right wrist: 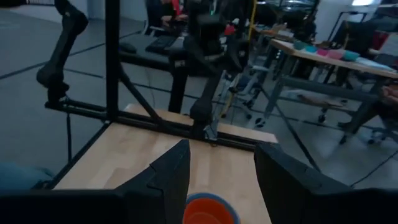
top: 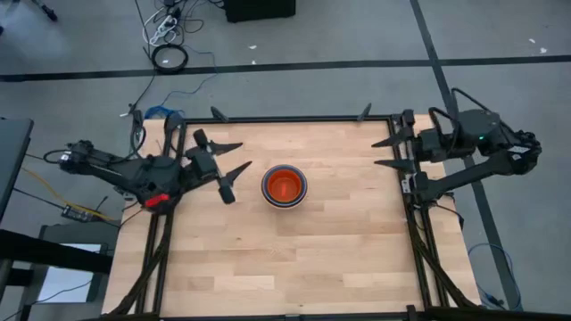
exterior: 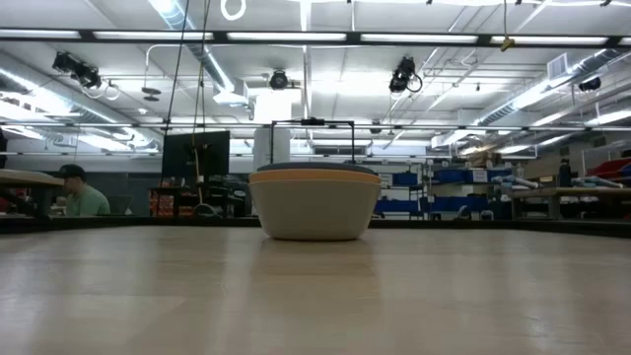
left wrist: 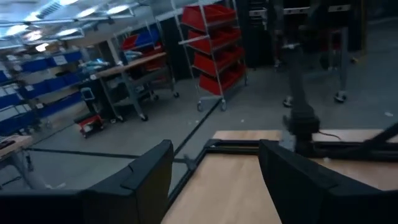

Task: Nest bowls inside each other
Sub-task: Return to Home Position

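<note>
The bowls (top: pixel 284 185) stand nested in one stack at the middle of the table, resting on the base of the outermost one. From above I see a red-orange inside ringed by a blue and a grey rim. In the low view the stack (exterior: pixel 315 205) shows a pale grey wall with an orange and a blue rim above it. My left gripper (top: pixel 245 154) hangs open to the stack's left, raised and pointing level. My right gripper (top: pixel 375 153) is open at the table's right edge, and its wrist view shows the stack (right wrist: pixel 209 211) beyond its fingers.
Bare wooden tabletop (top: pixel 294 259) lies all around the stack. A black frame (top: pixel 285 119) runs along the table's far edge and both sides. Beyond the table are shelves, benches and a seated person (exterior: pixel 79 197).
</note>
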You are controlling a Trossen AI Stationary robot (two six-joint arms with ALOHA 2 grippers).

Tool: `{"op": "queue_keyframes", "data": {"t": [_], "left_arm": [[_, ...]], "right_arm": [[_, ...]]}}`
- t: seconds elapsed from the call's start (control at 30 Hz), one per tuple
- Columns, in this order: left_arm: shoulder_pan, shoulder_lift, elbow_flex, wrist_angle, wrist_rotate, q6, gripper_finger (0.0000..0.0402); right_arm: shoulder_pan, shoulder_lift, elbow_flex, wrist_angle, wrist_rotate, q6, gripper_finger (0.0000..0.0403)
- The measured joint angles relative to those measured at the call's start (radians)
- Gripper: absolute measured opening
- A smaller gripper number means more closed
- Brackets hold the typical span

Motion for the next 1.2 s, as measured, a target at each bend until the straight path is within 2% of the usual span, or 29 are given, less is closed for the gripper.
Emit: {"op": "queue_keyframes", "data": {"t": [0.17,0.3,0.43,0.6,0.77,0.93,1.07,1.2], "left_arm": [[0.071,-0.09,-0.138,0.083,0.016,0.003,0.0245],[0.123,-0.144,-0.2,0.12,0.076,0.0,0.0245],[0.188,-0.189,-0.255,0.12,0.083,-0.004,0.0245],[0.25,-0.272,-0.35,0.121,0.119,-0.046,0.0245],[0.255,-0.406,-0.464,0.115,0.125,-0.1,0.0245],[0.228,-0.534,-0.562,0.108,0.126,-0.168,0.0245],[0.202,-0.601,-0.598,0.102,0.1,-0.181,0.0245],[0.189,-0.681,-0.597,0.123,0.041,-0.175,0.0245]], "right_arm": [[0.0,-0.069,-0.003,-0.018,0.034,0.0,0.0166],[0.0,-0.147,-0.044,-0.013,0.026,0.008,0.0166],[0.0,-0.246,-0.147,0.027,0.057,0.009,0.0167],[0.0,-0.414,-0.338,0.141,0.063,0.019,0.0166],[0.0,-0.564,-0.509,0.175,0.065,0.039,0.0167],[0.0,-0.686,-0.616,0.172,0.086,0.088,0.0167],[0.0,-0.766,-0.646,0.176,0.088,0.097,0.0166],[0.0,-0.755,-0.617,0.169,0.105,0.087,0.0166]]}}
